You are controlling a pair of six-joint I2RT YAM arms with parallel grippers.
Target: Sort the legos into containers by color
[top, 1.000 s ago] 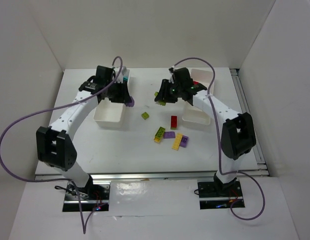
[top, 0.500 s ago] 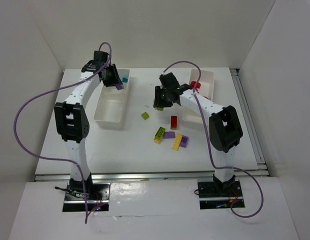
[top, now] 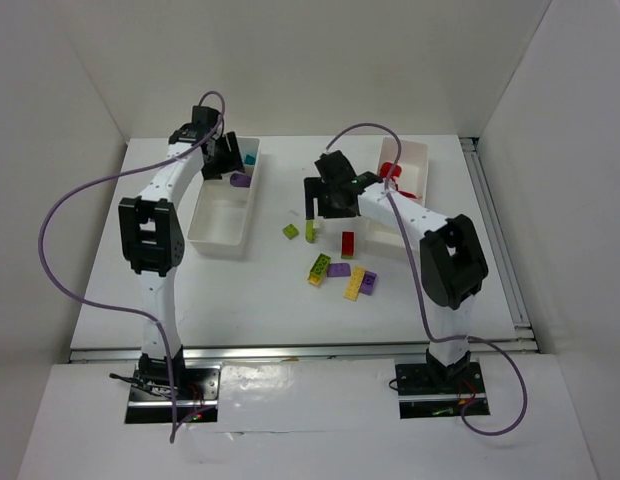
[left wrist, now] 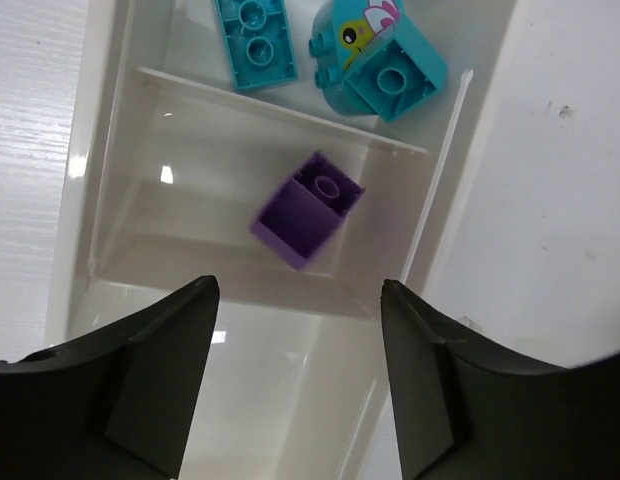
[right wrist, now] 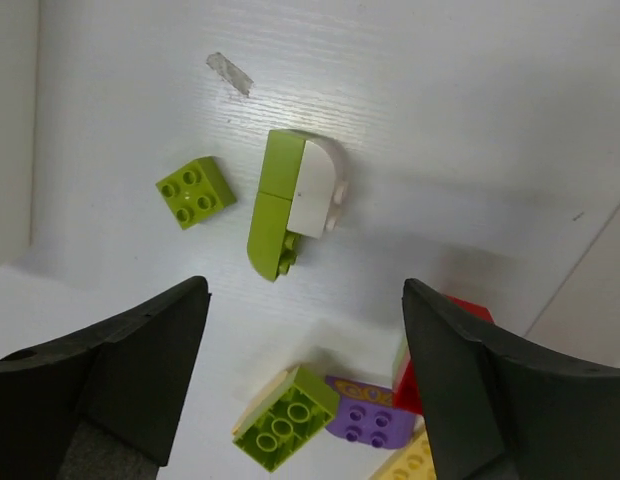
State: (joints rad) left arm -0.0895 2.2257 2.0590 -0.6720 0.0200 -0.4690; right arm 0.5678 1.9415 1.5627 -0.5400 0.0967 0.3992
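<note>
the left gripper point(left wrist: 298, 288) is hanging over the left tray point(top: 218, 240) with its jaws standing wide apart and nothing between them. below it, a purple brick point(left wrist: 308, 208) is lying tilted in the tray's middle compartment, a square block with one round socket showing on its upper face. beyond the thin divider, in the far compartment, a flat teal brick point(left wrist: 252, 35) with two round sockets is lying just beside a teal rounded piece point(left wrist: 380, 65) that is carrying a small printed picture.

the right gripper point(right wrist: 305, 295) is hovering above the white table point(top: 190, 290), its jaws also spread wide and holding nothing. under it a lime green and white curved piece point(right wrist: 295, 205) is lying on its side, green along one half and white on the rounded half. a small lime green brick point(right wrist: 195, 192) with four studs is sitting near it, apart from it.

closer to the arm bases, a loose cluster is resting on the table: a red brick point(top: 347, 244), a lime green and yellow brick point(top: 319, 267), a purple plate point(top: 338, 269), a yellow brick point(top: 356, 282) and a second purple piece point(top: 369, 283) touching the yellow one. the right tray point(top: 410, 150) is holding red pieces point(top: 390, 170) at its far end.
</note>
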